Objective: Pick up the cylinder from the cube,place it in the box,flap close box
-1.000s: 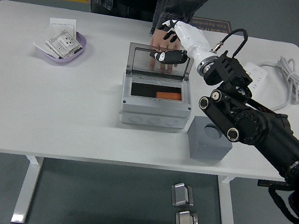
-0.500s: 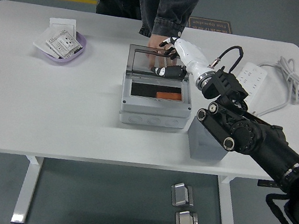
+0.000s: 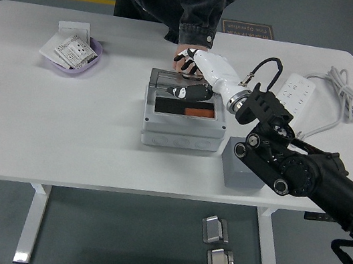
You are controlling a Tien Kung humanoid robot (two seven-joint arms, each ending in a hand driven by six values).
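My right hand [image 3: 196, 74] sits just above frame centre, fingers curled behind the top edge of the clear flap [image 3: 179, 84] of the grey box [image 3: 180, 131], tipping it shut, holding nothing. An orange piece [image 3: 199, 113] lies inside the box. The grey cube [image 3: 241, 173] stands lower right, beside the box. A person's hand [image 3: 184, 52] rests behind mine.
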